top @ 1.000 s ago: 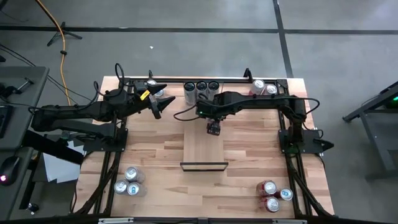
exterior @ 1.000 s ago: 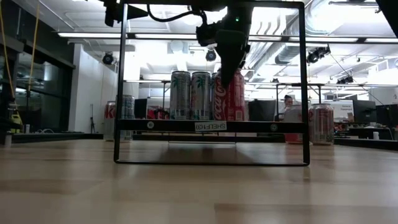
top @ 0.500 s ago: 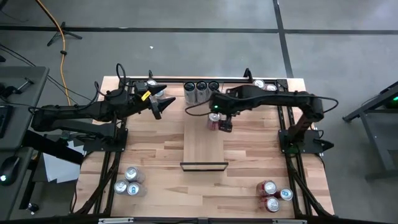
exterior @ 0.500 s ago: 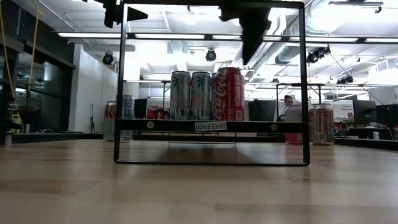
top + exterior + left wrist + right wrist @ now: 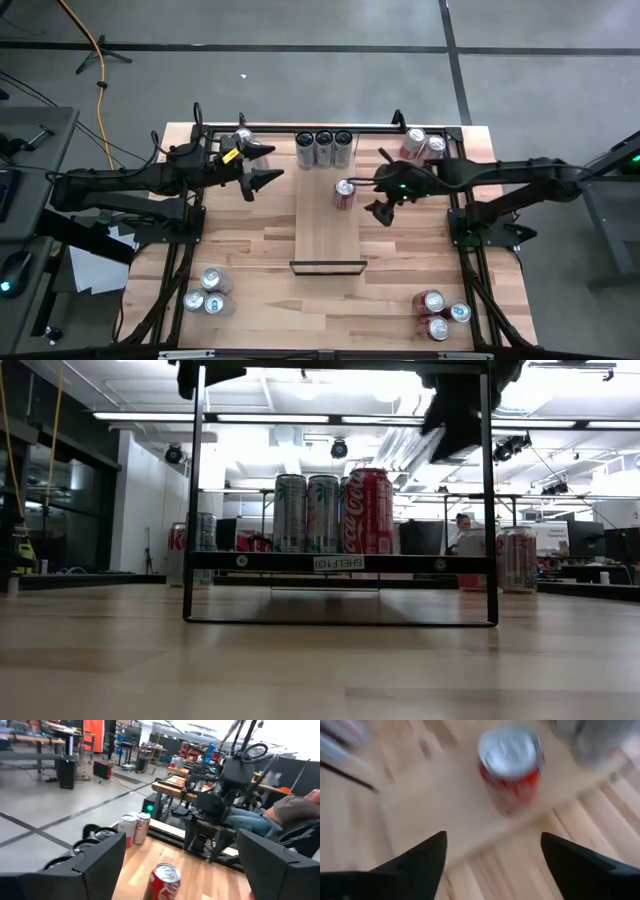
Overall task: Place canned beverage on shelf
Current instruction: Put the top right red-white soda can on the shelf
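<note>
Shelf [image 5: 328, 215] of pale wood lies along the middle of the counter [image 5: 250, 250], its black edge bar toward the near edge. A red can [image 5: 344, 193] stands upright on the shelf near its far end, close to the shelf's right edge, free of any grip. Three silver cans [image 5: 324, 148] stand in a row at the shelf's far end, just beyond the red can.

The right end effector [image 5: 381, 208] hangs over the counter just beside the shelf's right edge, near the red can but apart from it; its fingers are spread and hold nothing. In the right wrist view the red can [image 5: 510, 770] shows beyond the parted fingers [image 5: 420, 857], untouched.

The left end effector [image 5: 262, 165] waits above the counter's far left part, open and empty.

Two more cans [image 5: 424, 142] stand at the far right corner, three cans [image 5: 208, 293] near the near left corner, and three red cans [image 5: 440, 313] near the near right corner.
</note>
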Controlling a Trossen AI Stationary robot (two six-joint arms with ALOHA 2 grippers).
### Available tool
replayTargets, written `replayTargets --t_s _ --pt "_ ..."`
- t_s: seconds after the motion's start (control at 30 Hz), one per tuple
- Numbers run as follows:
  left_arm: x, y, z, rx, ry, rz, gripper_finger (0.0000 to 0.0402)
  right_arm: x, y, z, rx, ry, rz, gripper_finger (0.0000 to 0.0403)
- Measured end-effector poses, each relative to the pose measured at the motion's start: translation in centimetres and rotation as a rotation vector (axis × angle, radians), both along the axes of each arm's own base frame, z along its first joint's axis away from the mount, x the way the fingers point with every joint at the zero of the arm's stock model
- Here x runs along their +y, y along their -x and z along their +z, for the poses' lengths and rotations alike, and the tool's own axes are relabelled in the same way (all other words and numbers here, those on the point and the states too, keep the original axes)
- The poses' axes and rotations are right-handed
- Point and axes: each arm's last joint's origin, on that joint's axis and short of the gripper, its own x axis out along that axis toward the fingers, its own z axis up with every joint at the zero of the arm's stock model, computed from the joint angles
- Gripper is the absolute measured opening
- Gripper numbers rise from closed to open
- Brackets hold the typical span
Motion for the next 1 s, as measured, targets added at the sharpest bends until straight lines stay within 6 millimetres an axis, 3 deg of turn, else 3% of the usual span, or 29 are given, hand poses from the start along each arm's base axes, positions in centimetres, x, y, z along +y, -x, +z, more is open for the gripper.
replayTargets --t_s 0.17,0.27,0.57,1.0 --pt "0.0 0.0 0.0 -0.012 0.039 -0.008 0.0321 0.2 0.4 -0.1 -0.047 0.163 0.159 0.0221" --pt "0.0 0.0 0.0 -0.013 0.040 -0.008 0.0321 0.2 0.4 0.0 -0.049 0.214 0.158 0.0167" --pt "0.0 0.0 0.0 -0.012 0.039 -0.008 0.0321 0.2 0.2 0.1 -0.077 0.187 0.165 0.0013" --pt "-0.2 -0.1 0.0 0.002 -0.007 -0.071 0.0321 0.4 -0.6 1.1 -0.221 0.082 0.161 0.0001"
